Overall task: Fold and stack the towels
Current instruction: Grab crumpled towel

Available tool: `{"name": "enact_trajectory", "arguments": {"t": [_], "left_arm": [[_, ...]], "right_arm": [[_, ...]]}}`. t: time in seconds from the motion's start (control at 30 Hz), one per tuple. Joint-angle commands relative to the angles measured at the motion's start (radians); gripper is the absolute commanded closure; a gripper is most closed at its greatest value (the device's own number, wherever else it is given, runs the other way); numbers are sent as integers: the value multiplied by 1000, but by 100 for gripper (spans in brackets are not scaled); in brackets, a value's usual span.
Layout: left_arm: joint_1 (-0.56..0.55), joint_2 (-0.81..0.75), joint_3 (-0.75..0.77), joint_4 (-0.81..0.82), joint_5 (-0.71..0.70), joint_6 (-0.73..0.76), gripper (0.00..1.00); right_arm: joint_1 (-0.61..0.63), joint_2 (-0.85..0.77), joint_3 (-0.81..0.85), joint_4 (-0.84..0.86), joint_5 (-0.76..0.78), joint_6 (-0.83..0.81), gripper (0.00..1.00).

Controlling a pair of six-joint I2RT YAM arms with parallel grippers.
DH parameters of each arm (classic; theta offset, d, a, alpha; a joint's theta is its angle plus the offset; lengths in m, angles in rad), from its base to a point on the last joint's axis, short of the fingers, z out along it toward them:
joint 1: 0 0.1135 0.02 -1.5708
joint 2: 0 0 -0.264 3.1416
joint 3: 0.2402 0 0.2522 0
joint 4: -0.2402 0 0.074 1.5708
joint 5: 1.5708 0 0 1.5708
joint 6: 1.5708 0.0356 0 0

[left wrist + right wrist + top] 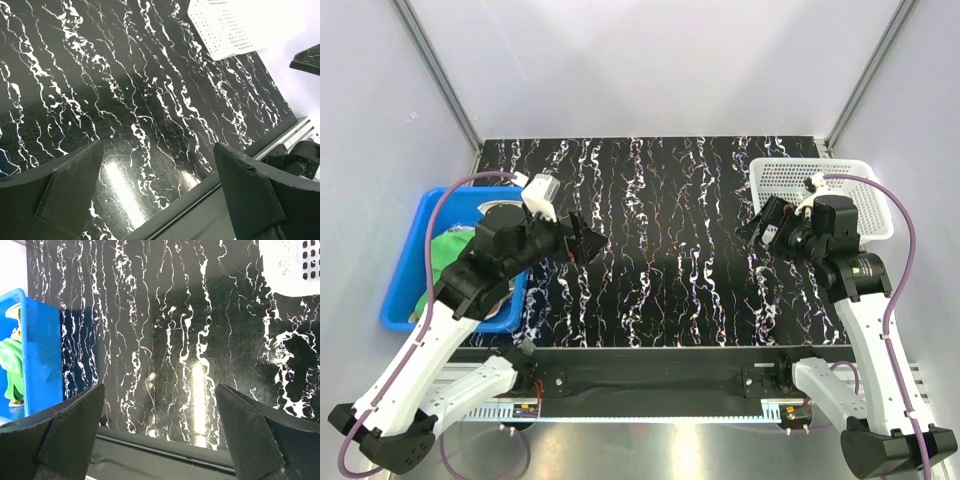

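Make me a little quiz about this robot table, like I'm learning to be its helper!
1. True or false: the plain green towel lies in the white mesh plastic basket.
2. Which colour is the rectangular plastic bin? A red, B blue, C yellow.
3. Fill in: both arms' jaws are ___ and hold nothing.
Key: 1 false, it lies in the bin; 2 B; 3 open.
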Motion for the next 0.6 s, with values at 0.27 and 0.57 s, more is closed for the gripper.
{"name": "enact_trajectory", "arguments": {"t": [0.27, 0.57], "left_arm": [[16, 102, 210, -166, -352, -43, 1], [631, 253, 209, -359, -421, -12, 5]], "right_arm": [[-3, -8, 21, 11, -30, 0, 0], [-5, -82, -52, 99, -193, 43, 0]]}}
